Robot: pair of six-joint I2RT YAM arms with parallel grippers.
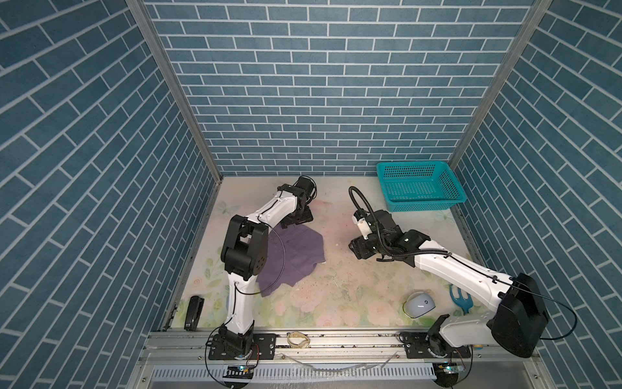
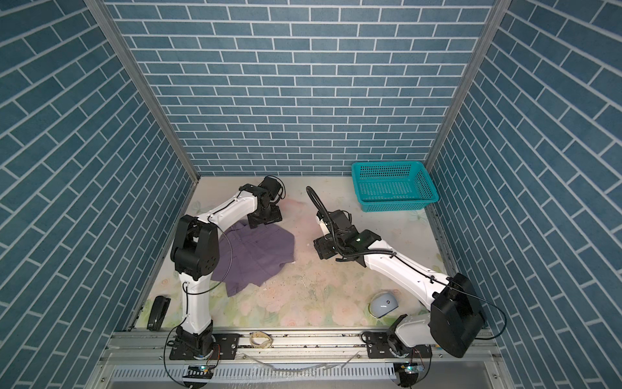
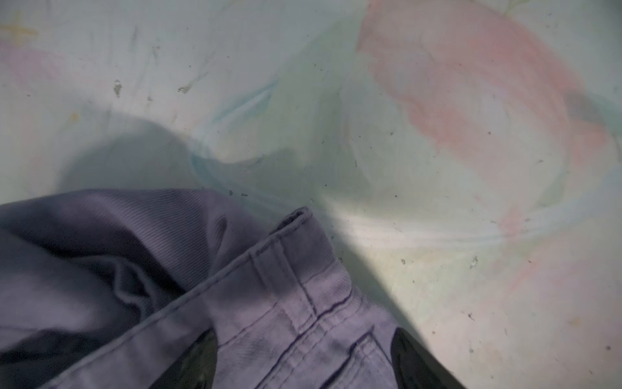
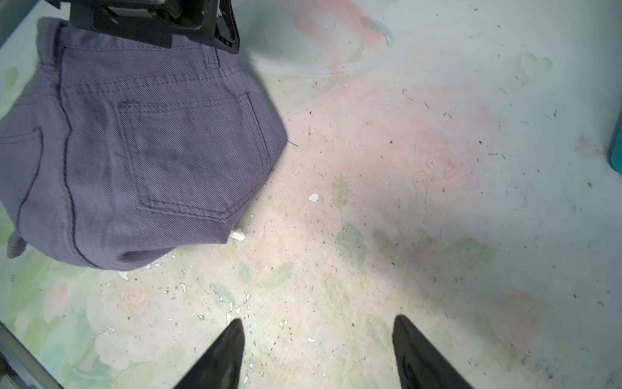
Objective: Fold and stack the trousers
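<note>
the trousers [image 4: 134, 151] are matt twill cloth (seams stitched); the table [image 4: 370, 235] is printed, scuffed and flaking.

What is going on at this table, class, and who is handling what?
The purple trousers lie bunched on the left of the floral table. The robot's left claw is open astride the waistband, not gripping it. The right claw hangs open over bare table beside them. The teal basket holds nothing.

trousers [image 1: 303, 256] | dusty-purple, loosely folded bundle | back pocket up | on table [image 1: 336, 299], left of centre
</note>
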